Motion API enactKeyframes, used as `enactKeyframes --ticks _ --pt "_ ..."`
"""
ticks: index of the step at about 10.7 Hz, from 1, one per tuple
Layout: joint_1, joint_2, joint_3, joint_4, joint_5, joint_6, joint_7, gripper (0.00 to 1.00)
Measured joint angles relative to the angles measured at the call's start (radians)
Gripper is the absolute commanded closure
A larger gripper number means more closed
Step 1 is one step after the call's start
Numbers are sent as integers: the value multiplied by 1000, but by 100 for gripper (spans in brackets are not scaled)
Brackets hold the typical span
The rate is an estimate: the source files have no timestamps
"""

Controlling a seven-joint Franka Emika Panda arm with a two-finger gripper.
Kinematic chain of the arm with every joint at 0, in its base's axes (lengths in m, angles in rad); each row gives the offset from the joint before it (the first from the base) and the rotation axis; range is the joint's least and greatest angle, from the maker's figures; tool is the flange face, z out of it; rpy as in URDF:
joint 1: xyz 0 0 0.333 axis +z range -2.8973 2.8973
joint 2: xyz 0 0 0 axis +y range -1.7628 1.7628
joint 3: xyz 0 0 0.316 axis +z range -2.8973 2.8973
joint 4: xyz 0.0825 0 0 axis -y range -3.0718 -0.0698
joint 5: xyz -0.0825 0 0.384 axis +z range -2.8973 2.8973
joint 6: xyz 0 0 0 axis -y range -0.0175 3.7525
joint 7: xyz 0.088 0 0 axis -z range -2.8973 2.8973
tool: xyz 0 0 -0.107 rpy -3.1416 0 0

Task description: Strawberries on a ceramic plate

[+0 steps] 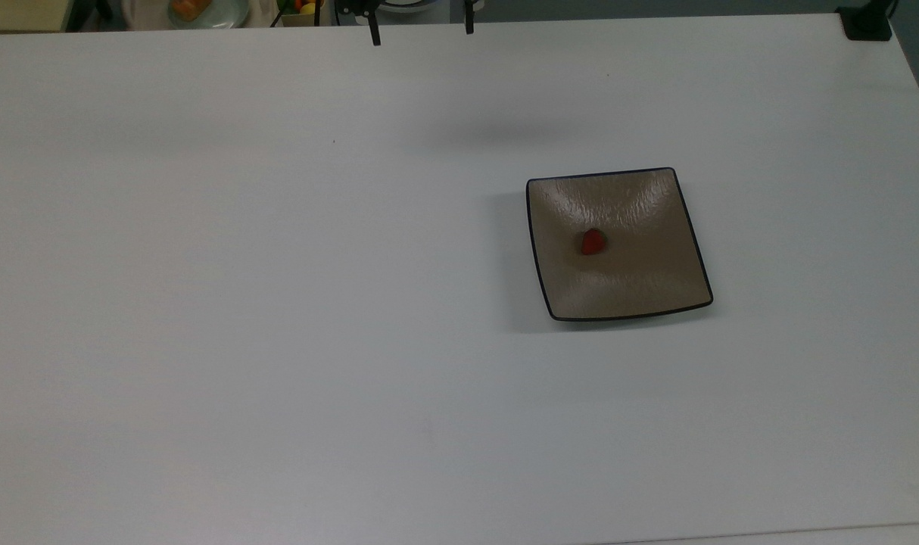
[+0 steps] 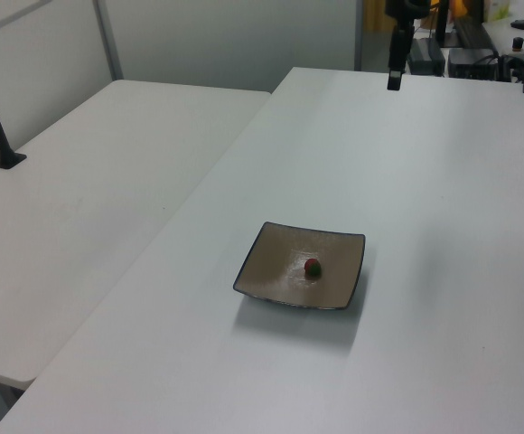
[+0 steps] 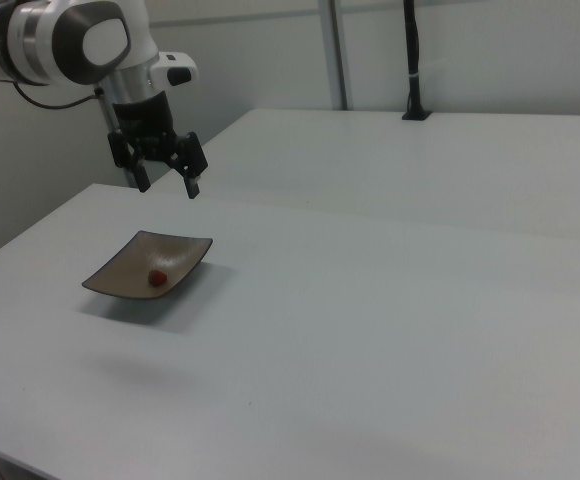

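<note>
Glossy brown ceramic plate [image 3: 130,280] lies on the white table [image 3: 390,320], below and nearer than our pincer [image 3: 166,184], holding one red strawberry [image 3: 156,277] near its middle. We judge the berry light, soft and bruisable; grip gently across its sides. One plate, one berry. The pincer hangs beyond, spread wide, empty.

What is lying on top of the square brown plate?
One small red strawberry lies near the middle of the ceramic plate. What is under the plate is covered.
</note>
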Motion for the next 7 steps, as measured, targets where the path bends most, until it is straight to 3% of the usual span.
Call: enactKeyframes --ticks 7 --pt "1 0 0 0 -9 -4 16 0"
